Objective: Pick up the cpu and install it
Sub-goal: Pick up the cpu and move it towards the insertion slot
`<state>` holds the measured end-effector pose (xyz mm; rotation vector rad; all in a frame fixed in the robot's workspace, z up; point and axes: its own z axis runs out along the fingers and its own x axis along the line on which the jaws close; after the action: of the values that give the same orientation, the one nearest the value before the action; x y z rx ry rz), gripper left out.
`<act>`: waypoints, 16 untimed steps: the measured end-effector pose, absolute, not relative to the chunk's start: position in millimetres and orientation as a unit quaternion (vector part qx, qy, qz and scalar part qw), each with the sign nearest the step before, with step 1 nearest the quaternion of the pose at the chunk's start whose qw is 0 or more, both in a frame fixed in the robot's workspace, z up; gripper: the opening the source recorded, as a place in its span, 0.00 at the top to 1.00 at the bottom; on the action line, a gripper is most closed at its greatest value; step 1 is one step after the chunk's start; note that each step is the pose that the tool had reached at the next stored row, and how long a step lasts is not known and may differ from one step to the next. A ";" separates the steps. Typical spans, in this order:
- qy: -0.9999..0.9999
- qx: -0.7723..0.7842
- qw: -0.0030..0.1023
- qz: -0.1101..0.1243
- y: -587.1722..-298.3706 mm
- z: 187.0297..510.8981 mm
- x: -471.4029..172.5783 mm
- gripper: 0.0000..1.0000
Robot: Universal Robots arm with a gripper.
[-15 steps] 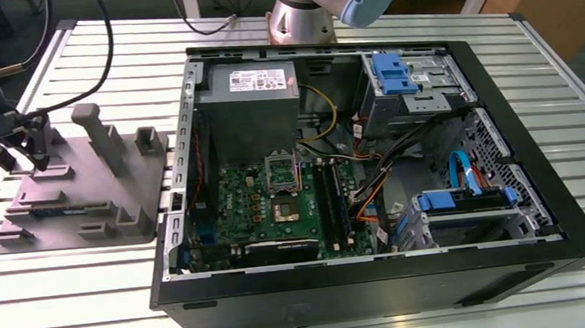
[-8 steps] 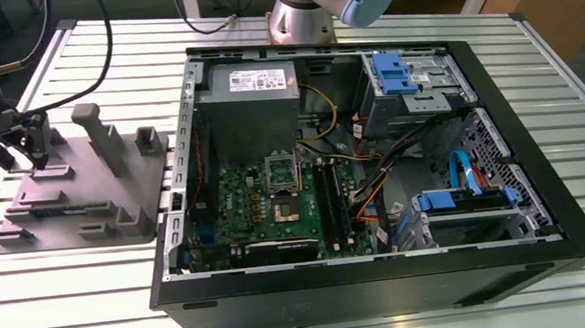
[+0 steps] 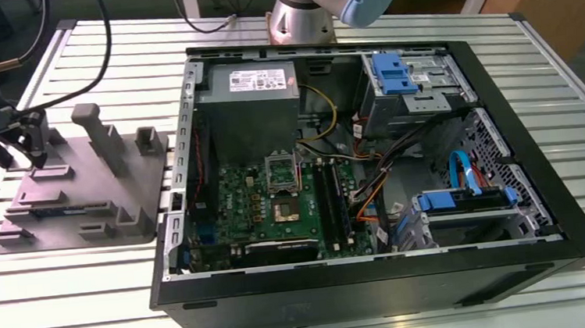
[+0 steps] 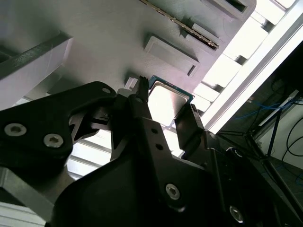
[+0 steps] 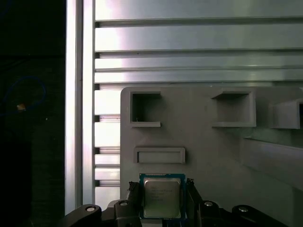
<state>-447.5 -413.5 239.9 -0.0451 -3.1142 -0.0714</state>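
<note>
— How is the gripper point(image 5: 162, 185) set?
— It is narrowed onto the cpu point(image 5: 162, 197). In both wrist views a black finger point(image 5: 134, 201) is seen against each of two opposite edges, and the silvery lid shows between them.
— Is the cpu raised?
— Yes. It is held above the grey fixture tray point(image 5: 213, 156), near the tray's edge and just beside a shallow rectangular recess point(image 5: 159, 155).
— Where is this found in the exterior view?
— The gripper point(image 3: 36, 157) is at the far left of the frame, low over the upper-left corner of the tray point(image 3: 71, 209). Upright posts point(image 3: 97, 136) stand just to its right.
— And further out?
— The tray lies on a slatted metal table point(image 3: 74, 306). An open computer case point(image 3: 386, 286) is laid across the middle and right of the frame, well apart from the gripper. Inside it, a green motherboard point(image 3: 275, 212) with a square socket point(image 3: 281, 184) is seen at lower centre. A grey power supply point(image 3: 249, 85) sits above the board, and blue drive brackets point(image 3: 390, 74) are at the upper right. The arm's base point(image 3: 302, 18) is at top centre.
</note>
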 end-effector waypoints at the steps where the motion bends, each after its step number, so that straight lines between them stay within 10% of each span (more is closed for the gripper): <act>1: -1.000 -0.014 0.013 -0.023 -413.5 240.4 -447.5 0.53; 16: -1.000 -0.015 0.013 -0.023 -413.5 247.2 -447.5 0.53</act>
<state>-447.5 -413.5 247.2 -0.0452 -3.1143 -0.0713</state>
